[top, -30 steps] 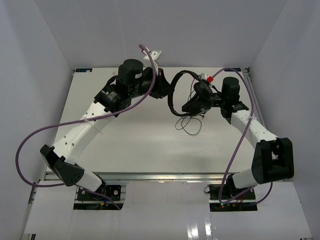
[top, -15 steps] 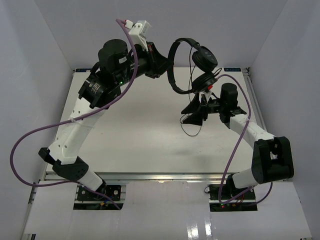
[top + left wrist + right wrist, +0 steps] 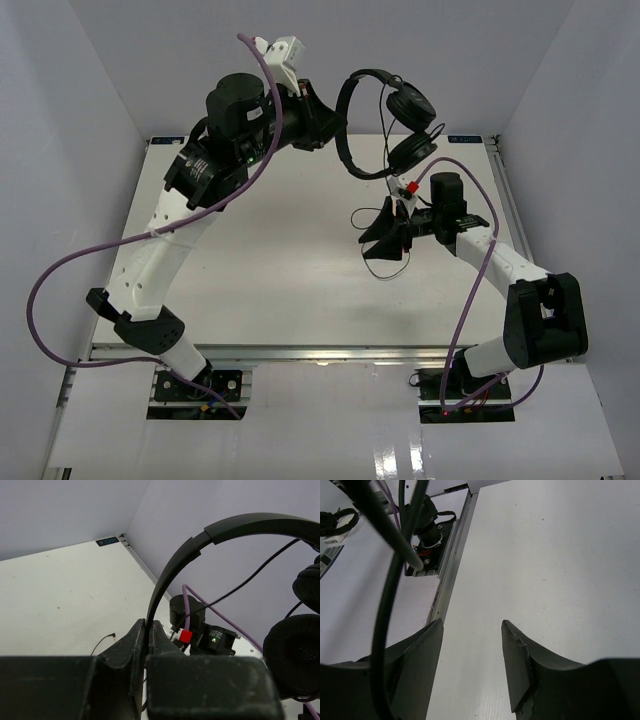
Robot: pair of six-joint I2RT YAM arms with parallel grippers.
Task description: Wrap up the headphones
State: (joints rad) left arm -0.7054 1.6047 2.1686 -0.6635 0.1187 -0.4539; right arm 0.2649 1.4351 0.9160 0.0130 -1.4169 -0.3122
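Headphones (image 3: 410,103) rise off the table (image 3: 280,260), left tool (image 3: 149,630) pinching the headband (image 3: 165,575) so the cord (image 3: 257,571) dangles; right tool (image 3: 471,625) spread, empty.

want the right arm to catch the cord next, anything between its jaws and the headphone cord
Nothing visible does. The right gripper has its jaws open over the table, and the cord hangs free just to one side of them. The left gripper holds the headphones up by the headband.
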